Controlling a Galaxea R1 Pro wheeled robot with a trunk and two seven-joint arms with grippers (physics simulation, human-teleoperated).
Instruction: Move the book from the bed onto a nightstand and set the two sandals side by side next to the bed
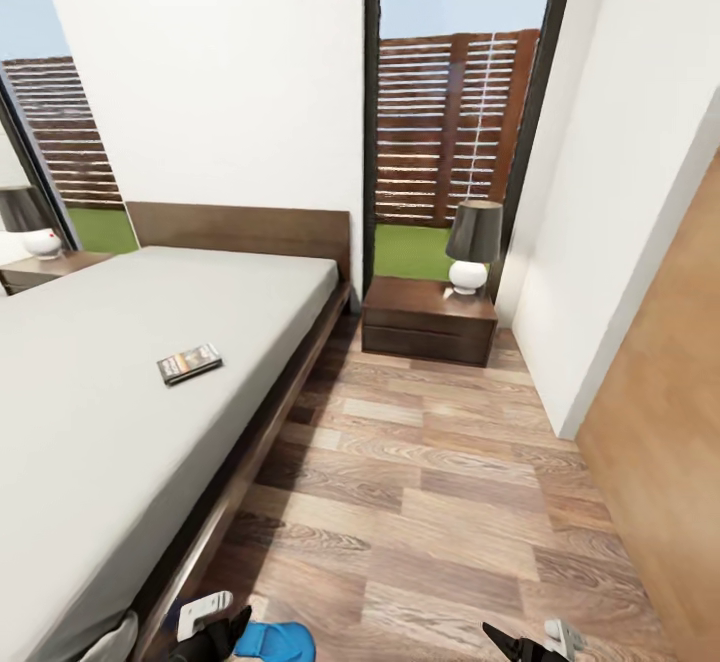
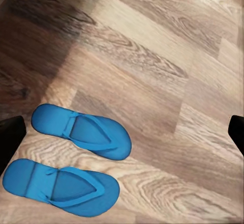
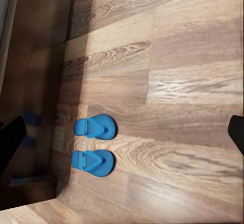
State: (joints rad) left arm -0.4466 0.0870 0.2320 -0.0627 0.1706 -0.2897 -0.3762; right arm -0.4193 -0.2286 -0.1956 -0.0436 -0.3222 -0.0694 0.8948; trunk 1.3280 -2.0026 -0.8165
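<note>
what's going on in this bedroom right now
A two-armed robot stands at the foot of the low bed with the pale grey mattress. The two bright blue flat sandals lie side by side on the wood-plank floor next to the bed frame. Both claws are open and empty. The thin dark paperback book still lies on the mattress; the dark brown wooden nightstand holds a lamp.

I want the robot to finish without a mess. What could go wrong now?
The book lies far out on the bed, so reaching it may be a long stretch. The lamp takes up part of the nightstand and could get bumped. The sandals sit near the robot and might get nudged apart.
</note>
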